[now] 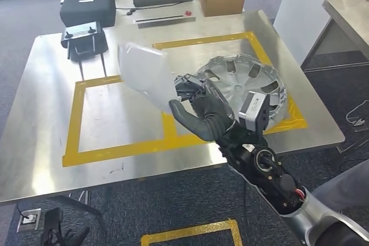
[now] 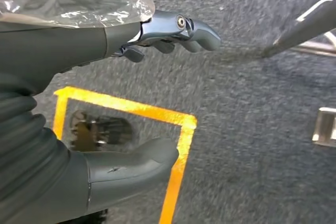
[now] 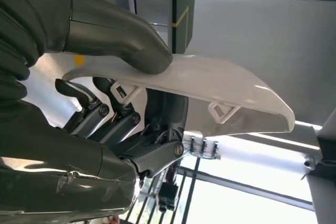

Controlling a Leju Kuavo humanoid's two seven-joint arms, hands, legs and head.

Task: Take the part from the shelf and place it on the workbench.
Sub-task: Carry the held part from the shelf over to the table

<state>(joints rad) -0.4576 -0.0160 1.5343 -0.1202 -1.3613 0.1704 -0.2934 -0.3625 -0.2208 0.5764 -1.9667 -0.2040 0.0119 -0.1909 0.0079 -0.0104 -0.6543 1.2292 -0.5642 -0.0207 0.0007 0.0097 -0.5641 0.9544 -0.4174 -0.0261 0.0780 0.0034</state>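
Above the near middle of the steel workbench (image 1: pixel 52 142), between its two yellow-taped frames, the white part (image 1: pixel 143 73) is held clear of the surface by the right hand (image 1: pixel 202 110), whose thumb is pressed on one face and whose fingers are curled under the other, as the right wrist view confirms. The part's long axis is seen to run away from the hand toward the robot's left and far side, so a lowering straight down is judged to be what the placing turns on. The left hand (image 2: pixel 99 103) hangs over the carpet with fingers apart and nothing gripped.
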